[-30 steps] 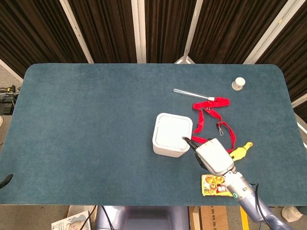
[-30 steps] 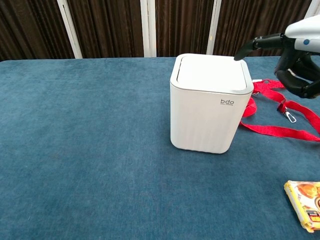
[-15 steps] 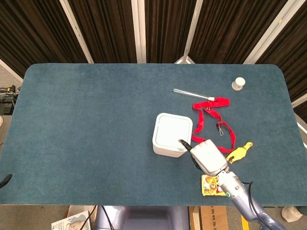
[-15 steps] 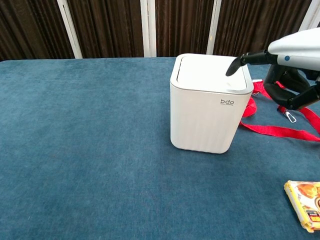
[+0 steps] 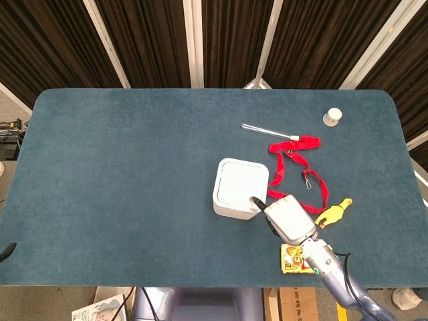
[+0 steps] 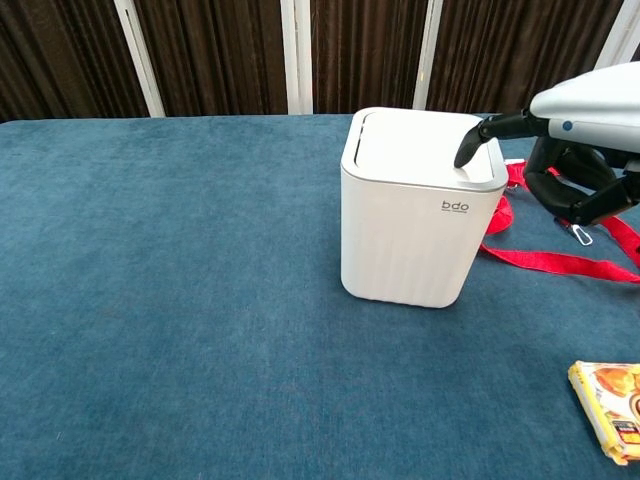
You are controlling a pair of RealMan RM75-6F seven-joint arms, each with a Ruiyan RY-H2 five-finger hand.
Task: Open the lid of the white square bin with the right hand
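Observation:
The white square bin [image 5: 235, 194] [image 6: 420, 230] stands upright right of the table's middle, its flat lid [image 6: 405, 145] lying level and closed. My right hand [image 5: 289, 217] [image 6: 585, 130] hovers at the bin's front right corner. One black fingertip [image 6: 466, 153] points down and touches the lid near its right edge, while the other fingers curl in below the palm with nothing in them. In the head view that fingertip [image 5: 255, 199] sits on the lid's near edge. Of the left hand only a black fingertip is seen, at the head view's left edge.
A red lanyard [image 5: 294, 164] [image 6: 560, 258] lies just right of the bin, under my hand. A yellow toy [image 5: 334, 212], a snack packet [image 5: 297, 259] [image 6: 610, 395], a glass tube [image 5: 267, 132] and a small white cap [image 5: 332, 117] lie around it.
My right hand has moved left and down over the bin. Its extended finger, earlier above the lid's far right corner, now touches the lid. The lid has not moved.

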